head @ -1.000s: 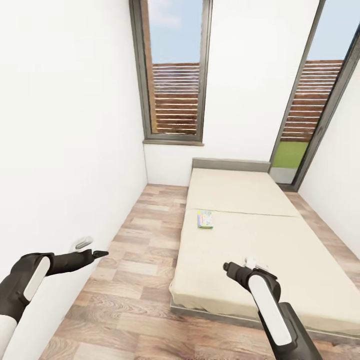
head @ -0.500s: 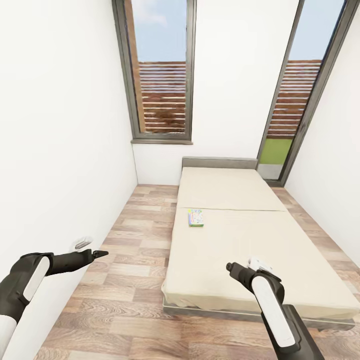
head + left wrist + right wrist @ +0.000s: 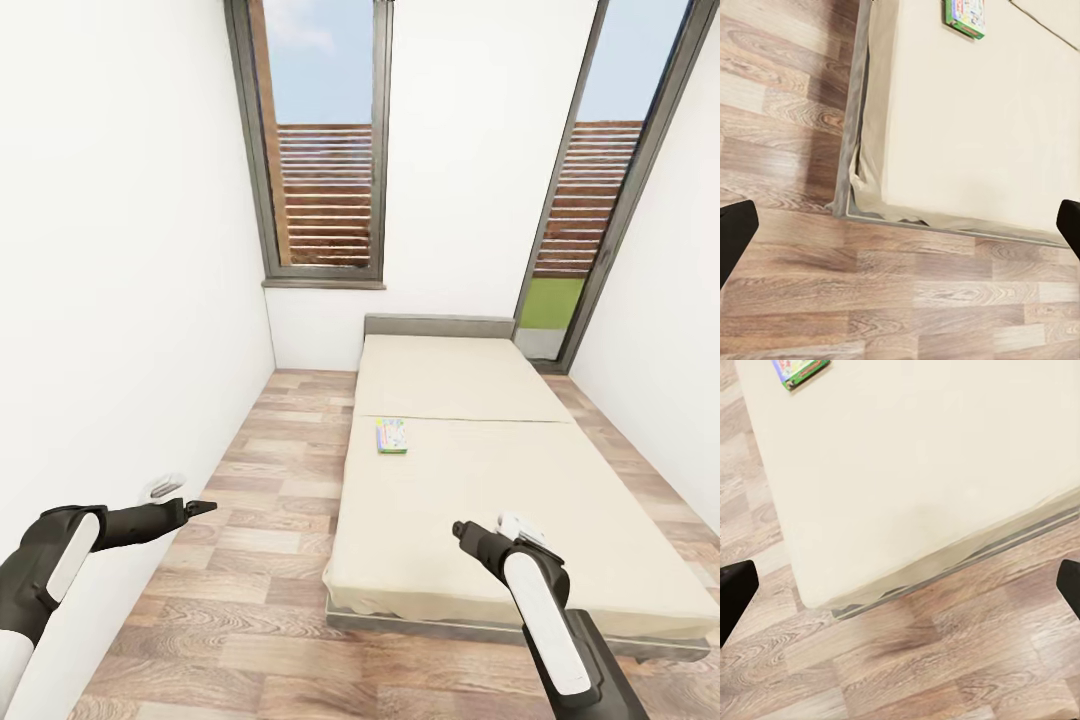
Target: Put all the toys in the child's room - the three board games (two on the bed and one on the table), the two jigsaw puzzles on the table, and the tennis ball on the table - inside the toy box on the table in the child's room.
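Head view: the robot faces the bed (image 3: 500, 480) in the child's room, its beige sheet running away toward a low grey headboard (image 3: 438, 326) under white walls and two tall grey-framed windows (image 3: 322, 150). One board game (image 3: 391, 436), a small flat box with a green edge and cartoon cover, lies on the sheet near the bed's left side, about halfway up the mattress. The left gripper (image 3: 200, 508) hangs over the wood-plank floor (image 3: 260, 470) beside the left wall; the right gripper (image 3: 460, 530) hangs above the foot end of the bed. Both are well apart from the game, and from this angle it cannot be told how far the fingers are spread.

Left wrist view: the left gripper's two dark fingertips (image 3: 735, 236) sit at opposite edges of the frame, spread wide with nothing between them. Beyond them lie the bed's foot corner (image 3: 855, 202), with its rumpled sheet and grey frame, and floor planks. The board game (image 3: 965, 16) rests on the sheet farther off.

Right wrist view: the right gripper's fingertips (image 3: 736, 589) likewise stand wide apart and empty, above the bed's edge and the floor. The board game (image 3: 799, 370) lies far across the sheet.
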You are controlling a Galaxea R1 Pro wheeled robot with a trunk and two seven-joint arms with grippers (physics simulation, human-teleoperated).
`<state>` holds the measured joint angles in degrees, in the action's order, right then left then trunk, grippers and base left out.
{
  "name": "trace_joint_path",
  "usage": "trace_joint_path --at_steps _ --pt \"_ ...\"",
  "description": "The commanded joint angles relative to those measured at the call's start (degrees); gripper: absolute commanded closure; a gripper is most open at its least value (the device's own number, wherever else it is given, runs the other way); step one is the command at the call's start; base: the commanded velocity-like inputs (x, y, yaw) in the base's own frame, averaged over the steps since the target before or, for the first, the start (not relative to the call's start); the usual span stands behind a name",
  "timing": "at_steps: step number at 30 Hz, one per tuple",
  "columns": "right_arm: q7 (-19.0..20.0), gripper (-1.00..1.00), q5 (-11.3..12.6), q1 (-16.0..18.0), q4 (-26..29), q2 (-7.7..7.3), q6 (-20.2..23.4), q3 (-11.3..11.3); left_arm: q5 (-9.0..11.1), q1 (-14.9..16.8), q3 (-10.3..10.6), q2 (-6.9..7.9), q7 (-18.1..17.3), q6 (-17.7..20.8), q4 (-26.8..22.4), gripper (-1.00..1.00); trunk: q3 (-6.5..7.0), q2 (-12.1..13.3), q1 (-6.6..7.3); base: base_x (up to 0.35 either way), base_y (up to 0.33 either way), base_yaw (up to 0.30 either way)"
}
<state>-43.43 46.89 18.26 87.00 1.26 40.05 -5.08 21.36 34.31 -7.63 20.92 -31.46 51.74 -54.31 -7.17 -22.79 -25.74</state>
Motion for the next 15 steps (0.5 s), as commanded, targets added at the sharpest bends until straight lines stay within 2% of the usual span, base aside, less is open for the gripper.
trace_joint_path --at_steps 1,15 --pt "-0.6 -1.00 0.5 0.1 0.1 -0.01 -0.1 0.0 -0.1 0.1 -0.1 -0.01 -0.2 0.3 0.0 -1.00 -0.07 -0.1 -0.04 0.000 0.000 -0.031" --pt "-0.2 -1.00 0.6 -0.1 0.1 -0.03 -1.1 0.0 0.0 0.1 -0.1 0.08 -0.4 0.3 0.0 -1.00 1.11 -0.1 -0.04 0.000 0.000 -0.063"
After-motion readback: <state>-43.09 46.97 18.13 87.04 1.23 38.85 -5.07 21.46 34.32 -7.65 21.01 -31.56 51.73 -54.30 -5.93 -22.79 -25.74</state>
